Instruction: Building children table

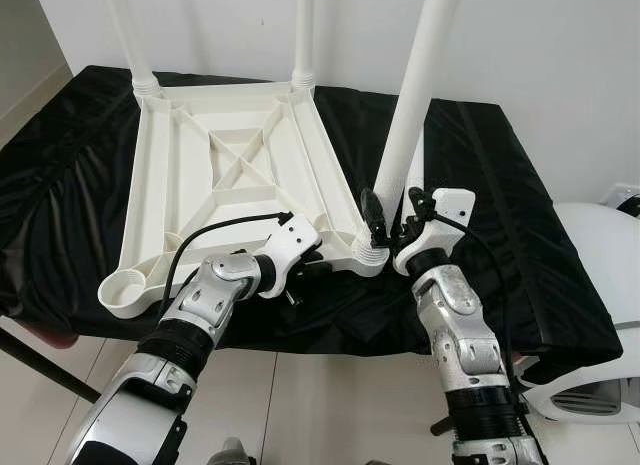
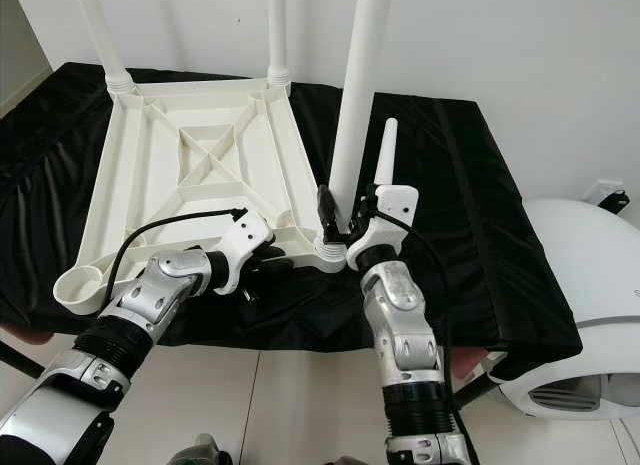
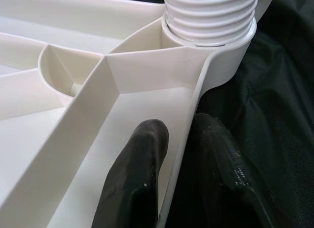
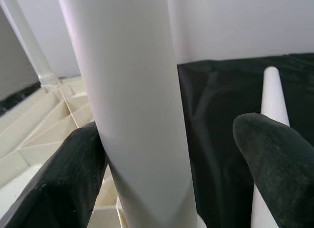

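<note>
White plastic tabletop [image 1: 230,175] lies upside-down on black cloth [image 1: 500,205], ribbed underside up. Near-right socket holds leg [image 1: 420,95]; near-left socket [image 1: 128,285] empty. Spare leg [image 2: 383,155] lies just right of tabletop. Left gripper [image 3: 179,174] clenched on tabletop's near rim. Right gripper [image 4: 181,159] fingers spread around leg, one touching.

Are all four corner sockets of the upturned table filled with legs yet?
No. The near-left corner socket is an empty cup, while three legs stand in the other corners of the table frame.

My left gripper [image 3: 171,154] pinches closed in front of me; my right gripper [image 4: 171,154] stands raised, fingers spread.
</note>
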Controlling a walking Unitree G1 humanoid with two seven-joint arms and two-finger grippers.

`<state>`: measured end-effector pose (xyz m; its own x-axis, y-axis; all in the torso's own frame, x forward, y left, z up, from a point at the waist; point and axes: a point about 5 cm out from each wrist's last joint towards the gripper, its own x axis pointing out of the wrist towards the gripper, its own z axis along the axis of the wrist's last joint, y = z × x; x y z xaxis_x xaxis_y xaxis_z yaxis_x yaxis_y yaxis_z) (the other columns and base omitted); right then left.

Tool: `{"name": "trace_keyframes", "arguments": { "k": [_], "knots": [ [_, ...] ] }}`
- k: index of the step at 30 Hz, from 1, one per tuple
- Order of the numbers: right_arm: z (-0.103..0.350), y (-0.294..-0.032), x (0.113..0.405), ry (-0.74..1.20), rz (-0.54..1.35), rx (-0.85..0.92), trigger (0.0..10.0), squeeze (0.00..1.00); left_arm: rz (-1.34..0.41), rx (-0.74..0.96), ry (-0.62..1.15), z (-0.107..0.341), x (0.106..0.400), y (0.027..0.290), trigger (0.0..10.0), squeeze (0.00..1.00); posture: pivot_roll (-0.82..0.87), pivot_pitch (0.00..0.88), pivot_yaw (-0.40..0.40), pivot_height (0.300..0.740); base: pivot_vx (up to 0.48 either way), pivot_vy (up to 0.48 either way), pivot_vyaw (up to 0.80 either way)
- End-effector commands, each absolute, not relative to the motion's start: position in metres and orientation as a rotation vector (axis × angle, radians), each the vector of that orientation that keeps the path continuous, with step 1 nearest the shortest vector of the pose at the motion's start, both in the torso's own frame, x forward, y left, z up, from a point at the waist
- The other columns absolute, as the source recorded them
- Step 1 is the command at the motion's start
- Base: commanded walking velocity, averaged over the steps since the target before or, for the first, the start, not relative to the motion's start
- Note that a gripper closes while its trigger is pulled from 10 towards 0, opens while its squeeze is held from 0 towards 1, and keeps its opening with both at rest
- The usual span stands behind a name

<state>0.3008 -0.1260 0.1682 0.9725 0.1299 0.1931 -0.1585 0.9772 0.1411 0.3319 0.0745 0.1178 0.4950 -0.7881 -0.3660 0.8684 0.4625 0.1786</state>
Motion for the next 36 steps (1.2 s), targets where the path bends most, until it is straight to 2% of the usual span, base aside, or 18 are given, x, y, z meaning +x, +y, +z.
{"name": "trace_keyframes", "arguments": {
  "k": [1,12,16,27,28,29,31,32,36],
  "knots": [
    [0.160,-0.126,0.297,-0.134,0.129,0.139,10.0,0.00,-1.051,0.389,0.261,0.114,0.330,0.070,10.0,0.00,0.00,0.000,-0.046,0.740,0.000,0.000,0.00],
    [0.156,-0.120,0.291,-0.100,0.117,0.143,10.0,0.00,-1.056,0.389,0.262,0.114,0.329,0.069,10.0,0.00,0.00,0.000,-0.047,0.740,0.000,0.000,0.00],
    [0.162,-0.115,0.293,-0.128,0.196,0.145,10.0,0.00,-1.055,0.388,0.261,0.114,0.329,0.069,10.0,0.00,0.01,0.000,-0.045,0.740,0.000,0.000,0.00],
    [0.168,-0.117,0.301,-0.151,0.192,0.123,10.0,0.00,-1.053,0.387,0.252,0.117,0.330,0.068,10.0,0.00,0.01,0.000,-0.047,0.740,0.000,0.000,0.00],
    [0.168,-0.117,0.302,-0.151,0.197,0.123,4.8,0.00,-1.052,0.385,0.251,0.118,0.330,0.068,10.0,0.00,0.01,0.000,-0.047,0.740,0.000,0.000,0.00],
    [0.167,-0.117,0.303,-0.145,0.198,0.122,1.5,0.00,-1.052,0.384,0.250,0.118,0.330,0.068,10.0,0.00,0.01,0.000,-0.048,0.740,0.000,0.000,0.00],
    [0.167,-0.118,0.303,-0.138,0.199,0.121,1.5,0.00,-1.051,0.384,0.249,0.118,0.330,0.068,10.0,0.00,0.01,0.000,-0.048,0.740,0.000,0.000,0.00],
    [0.167,-0.119,0.304,-0.142,0.200,0.120,0.0,0.00,-1.050,0.383,0.249,0.118,0.330,0.068,10.0,0.00,0.01,0.000,-0.049,0.740,0.000,0.000,0.00],
    [0.168,-0.120,0.304,-0.146,0.207,0.123,0.0,0.00,-1.047,0.381,0.247,0.119,0.331,0.068,10.0,0.00,0.01,0.002,-0.049,0.740,0.000,0.000,0.00]
  ]
}}
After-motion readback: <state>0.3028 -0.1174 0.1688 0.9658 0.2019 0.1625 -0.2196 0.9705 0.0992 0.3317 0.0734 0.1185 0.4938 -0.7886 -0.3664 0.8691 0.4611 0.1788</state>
